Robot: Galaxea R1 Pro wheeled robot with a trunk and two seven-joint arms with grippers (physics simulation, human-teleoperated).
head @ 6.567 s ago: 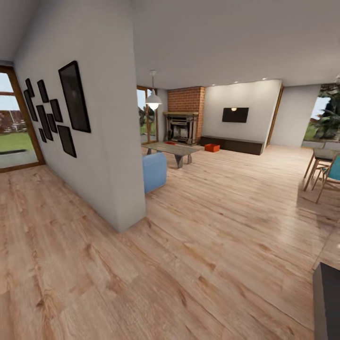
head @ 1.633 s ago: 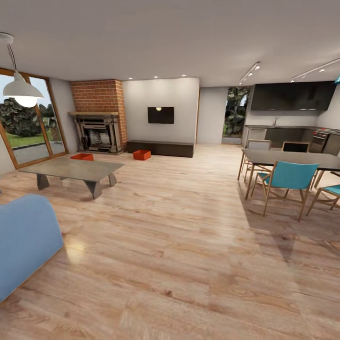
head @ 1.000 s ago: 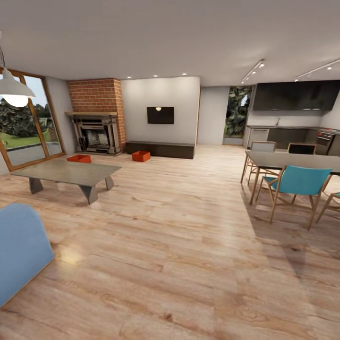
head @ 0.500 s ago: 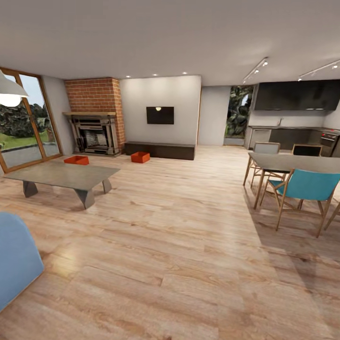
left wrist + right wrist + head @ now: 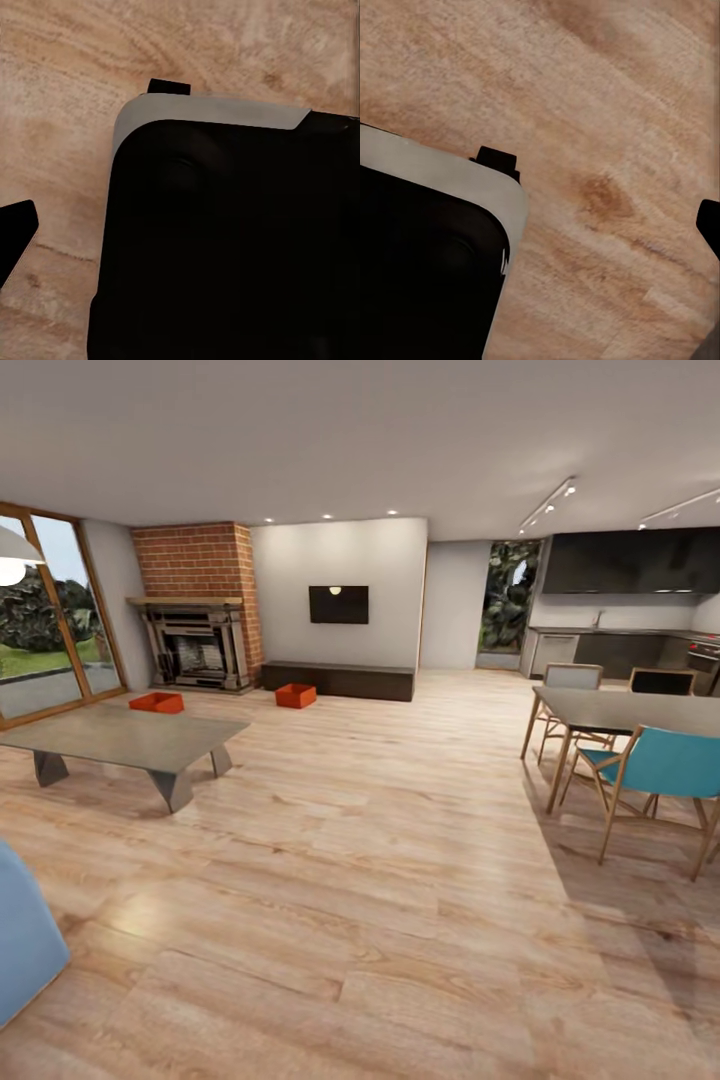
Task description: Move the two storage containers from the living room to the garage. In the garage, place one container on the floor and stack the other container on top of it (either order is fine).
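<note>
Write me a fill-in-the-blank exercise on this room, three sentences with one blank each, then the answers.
1. The two storage containers, one beyond the low grey table and one near the dark cabinet, are both coloured ____.
2. The fireplace is set in a column built of ____.
3. The black TV hangs on the ____ above the dark cabinet.

Missing words: red-orange; brick; wall
</note>
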